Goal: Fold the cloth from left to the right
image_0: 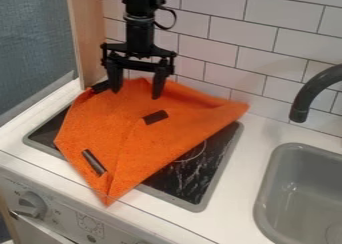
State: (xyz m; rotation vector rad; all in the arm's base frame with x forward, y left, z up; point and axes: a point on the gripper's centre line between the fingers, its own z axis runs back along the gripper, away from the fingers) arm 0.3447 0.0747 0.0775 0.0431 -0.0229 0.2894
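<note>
Gripper [136,94]: mine, black, hanging from the top edge over the back part of the cloth; released, fingers spread well apart, nothing pinched between them. Whether the tips touch the fabric, I cannot tell.
Cloth [133,133]: orange, lying at a slant over the stovetop, below my fingers. One corner points to the right, toward the tiles; another points to the near edge of the counter.
Crease: a line runs through the cloth from near its middle down to the near corner; the back edge is rumpled, raised in soft folds.
Dark strips: three. One near the middle of the cloth [155,117], one toward its near left edge [93,162], one at the back left, just beside my finger [100,86].
Stovetop [200,163]: black with pale streaks, grey rim, partly under the cloth; part of a burner ring shows beside the fabric.
Counter [230,198]: white, around the stovetop.
Knob [30,204]: on the front panel, lower left.
Sink [267,188]: grey, set into the counter at right.
Faucet [314,88]: dark, curved, above the sink.
Wall [280,43]: white tiles, behind.
Wooden panel [87,38]: upright, back left.
</note>
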